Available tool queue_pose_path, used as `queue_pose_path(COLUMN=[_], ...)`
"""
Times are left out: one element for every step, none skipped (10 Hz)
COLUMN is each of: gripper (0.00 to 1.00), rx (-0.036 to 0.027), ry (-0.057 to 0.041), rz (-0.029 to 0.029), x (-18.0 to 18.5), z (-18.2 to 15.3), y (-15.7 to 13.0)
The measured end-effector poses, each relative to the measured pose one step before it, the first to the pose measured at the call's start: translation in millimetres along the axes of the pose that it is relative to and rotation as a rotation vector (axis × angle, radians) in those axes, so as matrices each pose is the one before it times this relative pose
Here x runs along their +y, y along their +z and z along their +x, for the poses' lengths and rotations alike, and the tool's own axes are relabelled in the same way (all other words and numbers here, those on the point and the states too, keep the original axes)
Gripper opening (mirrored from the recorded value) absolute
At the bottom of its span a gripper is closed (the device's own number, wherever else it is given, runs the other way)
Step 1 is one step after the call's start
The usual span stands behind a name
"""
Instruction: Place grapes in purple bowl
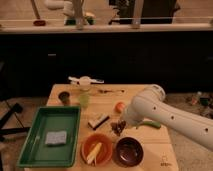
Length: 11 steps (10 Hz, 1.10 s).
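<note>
While the arm [170, 114] slants in from the right edge of the worktop [150, 92], my one camera view shows the gripper [120, 124] near the middle of the board. It is just beyond the far rim of the purple bowl [129, 151], which sits by the near edge. The grapes [118, 130] show as a dark blot right at the gripper's tip, and the two merge so much that I cannot tell whether the gripper is clamped on them or loose. I judge the step in hand to be the carry to the bowl. To do it well I would bring the tip toward the near edge until the cluster hangs over the bowl's centre. Then I would lower it close to the bottom and only then let go, so nothing rolls off the rim. The orange bowl [97, 150] sits just beside the purple one, toward the left edge, so drift that way would drop the fruit in the wrong dish. The grapes look small, bumpy and dark purple-brown; single berries I cannot make out.
</note>
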Motion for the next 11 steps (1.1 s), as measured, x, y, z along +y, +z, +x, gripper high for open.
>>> queue_pose_path(gripper=[0.0, 0.0, 0.0, 0.0, 0.0, 0.0, 0.0, 0.0, 0.0, 0.0, 0.0], rx=[0.00042, -0.00137, -0.00425, -0.00716, -0.00855, -0.01088, -0.00825, -0.00712, -0.00136, -0.00087, -0.00261], ry=[-0.00566, -0.00065, 0.00332, -0.00129, 0.00004, -0.00085, -0.00882, -0.02193, -0.02238, -0.0279, -0.01316], rz=[-0.01041, -0.0073, -0.01127, -0.00699, -0.00583, -0.00494, -0.00412, 0.00012, 0.00466, 0.01093, 0.00598], x=[15.78, 11.09, 16.36, 8.23, 9.9, 12.85, 7.34, 0.83, 0.51, 0.03, 1.31], z=[5.73, 3.68, 4.1, 0.35, -0.7, -2.38, -4.89, -10.12, -12.44, -14.79, -6.64], y=[-3.39, -1.15, 1.53, 3.03, 2.45, 1.71, 1.44, 2.04, 0.24, -1.65, -0.88])
